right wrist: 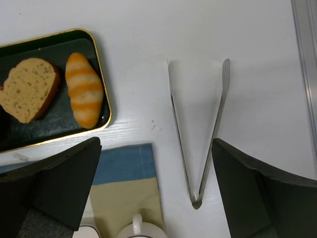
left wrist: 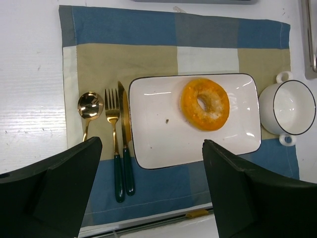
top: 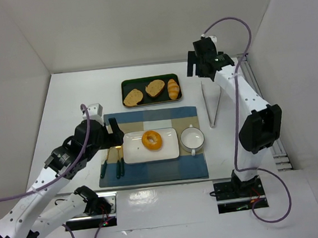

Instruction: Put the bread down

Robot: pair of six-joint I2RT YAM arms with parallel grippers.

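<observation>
Bread (left wrist: 204,104) sits inside the plate (left wrist: 153,99) rim, ahead of your left gripper (left wrist: 151,144), right of its midline; jaws wide apart, empty

bread (left wrist: 204,104): matt, rough, crumbly crust;
plate (left wrist: 158,144): glossy white glazed ceramic;
placemat (left wrist: 119,54): matt woven cloth;
spoon (left wrist: 90,105): polished gold metal, mirror-bright;
tongs (right wrist: 224,79): smooth silvery metal;
tray (right wrist: 49,124): dark matt base, shiny gold rim
</observation>
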